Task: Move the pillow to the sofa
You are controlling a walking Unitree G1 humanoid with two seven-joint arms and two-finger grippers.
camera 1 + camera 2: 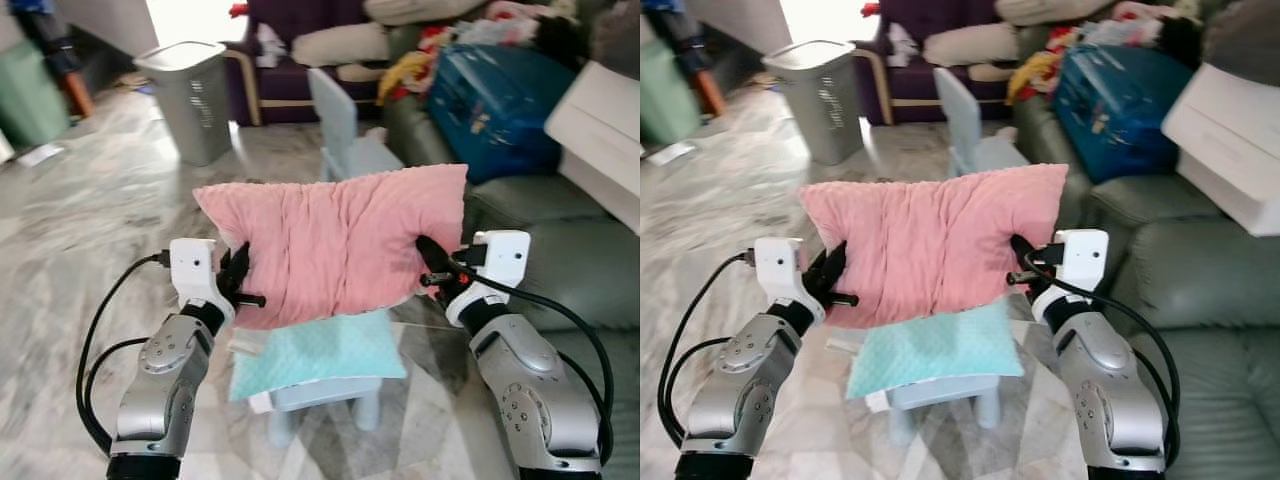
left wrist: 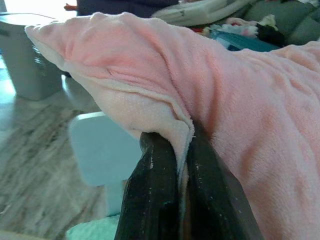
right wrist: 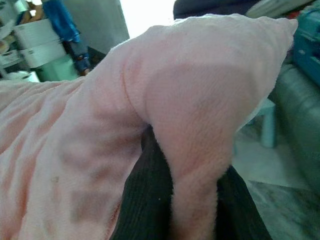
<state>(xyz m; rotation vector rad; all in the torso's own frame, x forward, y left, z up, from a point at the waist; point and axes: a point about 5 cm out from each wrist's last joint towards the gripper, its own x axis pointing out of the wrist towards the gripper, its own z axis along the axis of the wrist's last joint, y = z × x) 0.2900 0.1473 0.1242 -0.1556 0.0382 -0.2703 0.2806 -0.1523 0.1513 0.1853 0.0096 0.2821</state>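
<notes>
The pink pillow (image 1: 335, 245) is up in the air, clear of the small stool (image 1: 330, 385) — the left gripper (image 1: 238, 285) and right gripper (image 1: 432, 262) each pinch an edge. The green sofa (image 1: 560, 250) waits to the right — carrying and setting down remain.

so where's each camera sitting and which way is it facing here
left eye view: on the head, looking forward and down at the pink pillow held between left gripper and right gripper, both silver arms showing.
right eye view: beside it, same scene, green sofa to the right.
left wrist view: along its fingers, clamped on a pillow edge.
right wrist view: along its fingers, pinching a pillow fold.
All share the pillow.
</notes>
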